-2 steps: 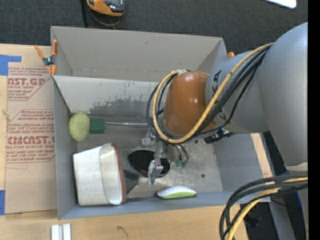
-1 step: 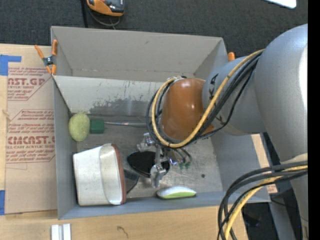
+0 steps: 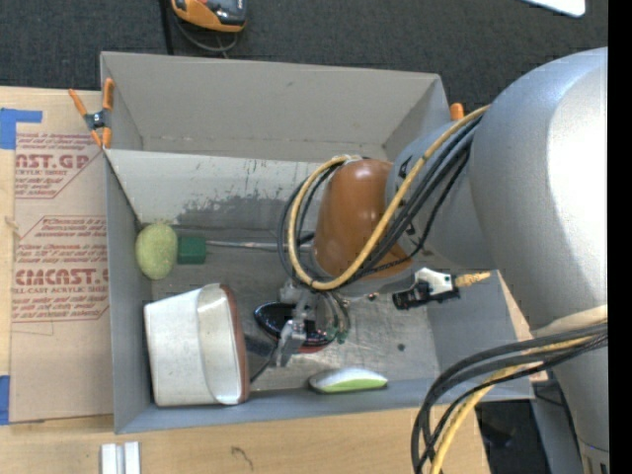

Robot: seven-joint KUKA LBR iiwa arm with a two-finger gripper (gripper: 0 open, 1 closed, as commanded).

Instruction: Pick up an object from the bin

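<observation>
Dark round thing (image 3: 269,318) lies low in the centre of the frame, just beside the white cup (image 3: 193,349) — the gripper (image 3: 296,332) is over it. You should descend straight, away from the cup's rim — whether the gripper is apart or together, I cannot tell.

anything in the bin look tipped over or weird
The white cup in the lower-left corner of the bin lies on its side, rim end pointing right toward the gripper and the dark round thing beneath it. Nothing looks spilled or broken.
</observation>
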